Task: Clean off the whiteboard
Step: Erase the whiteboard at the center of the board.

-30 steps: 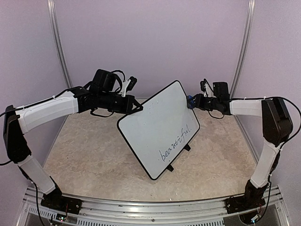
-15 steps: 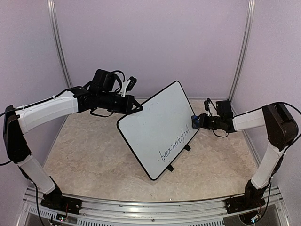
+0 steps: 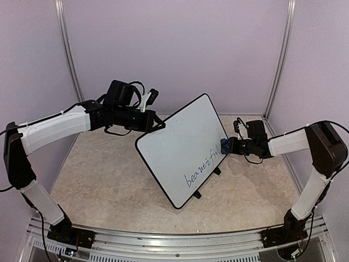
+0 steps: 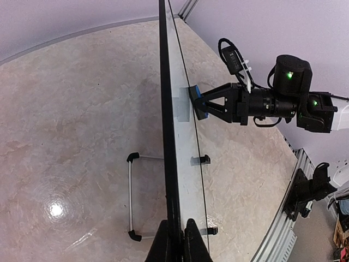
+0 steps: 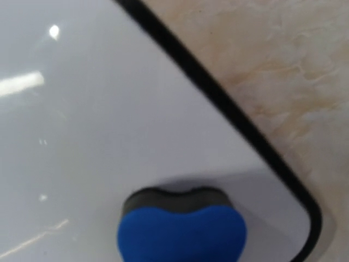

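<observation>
While one whiteboard (image 3: 180, 153) stands tilted, one blue eraser (image 3: 224, 145) touches its face.

Your left arm (image 3: 54, 128) is stretching from its base at the near left, up and across toward the middle, forearm running nearly level. The left claw (image 3: 162, 125) is pinching the upper left rim of the board (image 3: 174, 150), one finger on each face. Your right arm (image 3: 286, 143) is rising from the near right, folding at the elbow and reaching leftward, forearm low. The right claw (image 3: 224, 146) is gripping the eraser (image 5: 182, 234) and holding it against the board's face near the right edge.
</observation>
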Motion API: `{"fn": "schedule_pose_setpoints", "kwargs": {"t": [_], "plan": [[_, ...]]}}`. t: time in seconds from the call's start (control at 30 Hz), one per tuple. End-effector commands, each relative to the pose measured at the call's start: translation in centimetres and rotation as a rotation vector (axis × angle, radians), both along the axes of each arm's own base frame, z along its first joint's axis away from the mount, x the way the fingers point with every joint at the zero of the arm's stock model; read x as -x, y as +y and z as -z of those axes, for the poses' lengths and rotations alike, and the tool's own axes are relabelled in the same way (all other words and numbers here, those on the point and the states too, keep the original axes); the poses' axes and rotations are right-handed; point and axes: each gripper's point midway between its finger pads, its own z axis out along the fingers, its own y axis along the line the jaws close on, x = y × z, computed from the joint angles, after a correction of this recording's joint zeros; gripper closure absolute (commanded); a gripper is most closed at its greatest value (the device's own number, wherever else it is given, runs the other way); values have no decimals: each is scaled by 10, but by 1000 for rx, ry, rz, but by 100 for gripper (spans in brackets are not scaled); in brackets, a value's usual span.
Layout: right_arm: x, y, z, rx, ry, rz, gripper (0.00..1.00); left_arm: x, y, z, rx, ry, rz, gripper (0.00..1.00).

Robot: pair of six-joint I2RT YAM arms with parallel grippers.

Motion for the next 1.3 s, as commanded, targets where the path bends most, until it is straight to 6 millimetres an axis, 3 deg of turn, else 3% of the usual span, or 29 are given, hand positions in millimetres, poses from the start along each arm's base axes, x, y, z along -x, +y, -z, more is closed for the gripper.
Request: {"fn": "schedule_pose_setpoints", "kwargs": {"t": [0.0, 0.13, 0.33, 0.6, 0.83, 0.93, 1.0, 1.1, 1.27], "plan": [[54, 21, 48, 18, 152, -107, 70, 32, -25, -22, 49, -117, 222, 100], [77, 18, 58, -11, 180, -103, 71, 33, -26, -22, 52, -114, 226, 100], [87, 20, 54, -15, 174, -113, 71, 33, -26, -22, 52, -114, 226, 100], [64, 20, 29, 34, 108, -97, 71, 36, -28, -23, 47, -124, 228, 100], [30, 40, -30, 0, -24, -134, 71, 37, -30, -21, 45, -120, 231, 100], [20, 47, -43, 8, -48, -143, 70, 37, -30, -20, 44, -119, 232, 100], [19, 51, -40, 22, -45, -150, 71, 37, -30, -21, 45, -120, 232, 100], [28, 52, -20, 55, -7, -168, 70, 38, -31, -19, 43, -117, 235, 100], [57, 33, 20, 126, 67, -157, 71, 38, -31, -19, 45, -114, 237, 100]]}}
